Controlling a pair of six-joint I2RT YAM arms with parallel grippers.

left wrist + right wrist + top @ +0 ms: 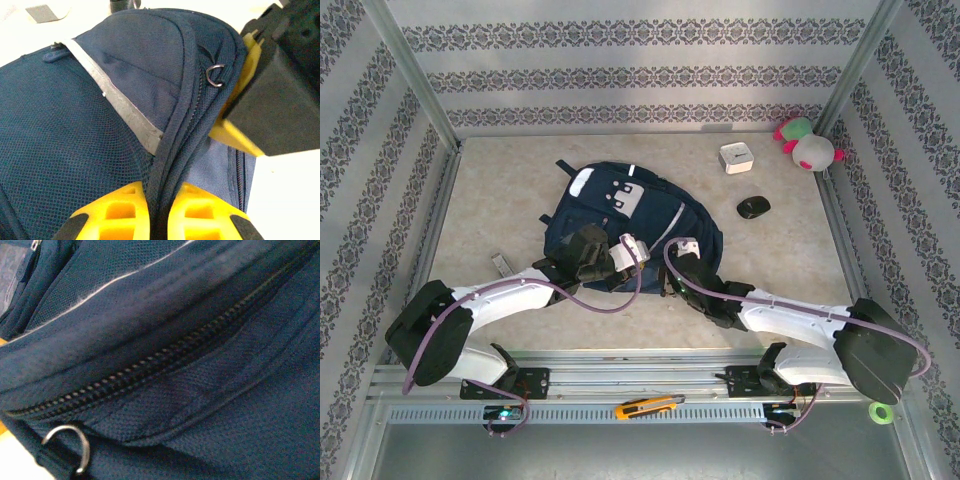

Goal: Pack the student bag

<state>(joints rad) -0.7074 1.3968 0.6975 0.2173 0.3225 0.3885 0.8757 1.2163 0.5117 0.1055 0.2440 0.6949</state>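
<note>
Left claw (pixel 159 212) closed, right claw (pixel 679 263) seemingly.

The top view is evenly and brightly lit from above. The pale table (pixel 500 180) is rendered without glare, and only short, soft shadows are cast around the bag (pixel 620 215). The frame posts (pixel 413 75) are splayed toward 11 and 1 o'clock by wide-angle distortion.

In the left wrist view the table is overexposed to near white at 12 and 4 o'clock. The yellow fingers (pixel 120 210) at 6 o'clock are slightly soft.

The right wrist view is dim, bluish and blurred throughout. The zipper (pixel 150 365) is smeared, and the metal ring (pixel 86 449) at 7 o'clock is barely sharp.
</note>
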